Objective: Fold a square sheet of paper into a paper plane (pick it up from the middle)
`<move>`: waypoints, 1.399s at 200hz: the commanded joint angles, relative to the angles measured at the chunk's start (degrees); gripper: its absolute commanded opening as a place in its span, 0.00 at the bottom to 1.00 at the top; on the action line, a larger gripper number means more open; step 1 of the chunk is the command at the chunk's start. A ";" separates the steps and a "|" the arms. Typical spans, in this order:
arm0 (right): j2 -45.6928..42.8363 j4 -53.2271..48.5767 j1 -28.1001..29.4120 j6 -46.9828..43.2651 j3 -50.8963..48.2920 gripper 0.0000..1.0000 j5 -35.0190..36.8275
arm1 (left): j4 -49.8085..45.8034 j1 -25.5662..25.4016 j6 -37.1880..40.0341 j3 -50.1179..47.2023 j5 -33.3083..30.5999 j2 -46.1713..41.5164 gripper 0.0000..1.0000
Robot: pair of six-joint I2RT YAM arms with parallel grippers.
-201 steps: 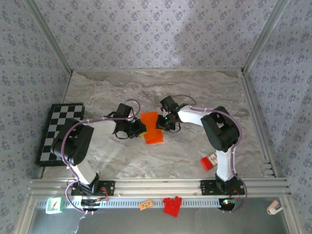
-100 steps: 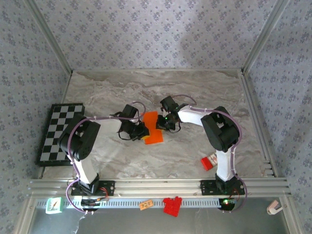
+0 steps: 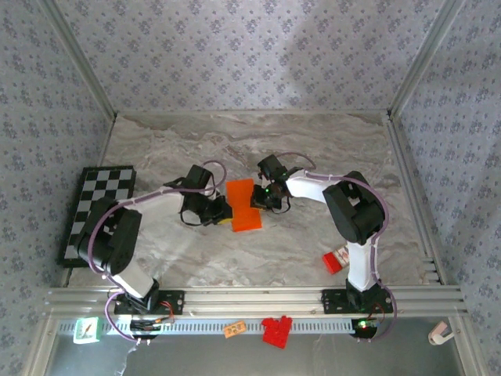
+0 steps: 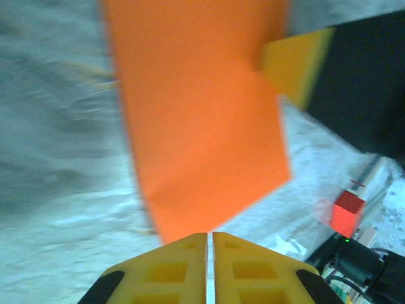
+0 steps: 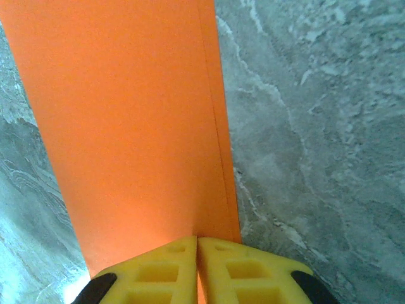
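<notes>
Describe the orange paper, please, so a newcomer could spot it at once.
On the marble table, look where the left gripper and right gripper meet. The paper sits between them: a folded, bright orange strip, far bigger than the red box by the right arm.

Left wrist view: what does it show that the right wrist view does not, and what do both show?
Left wrist: a yellow finger of the other arm at the far edge of the orange sheet, and a small red box on the marble table. Right wrist: a straight fold line running along the sheet. Both: the sheet, the table, and yellow jaws closed at the bottom.
</notes>
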 commanded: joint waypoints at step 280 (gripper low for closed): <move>8.30 -8.28 0.59 0.86 -9.16 0.12 11.40 | 11.40 -2.78 -8.16 -2.47 -2.69 4.10 0.12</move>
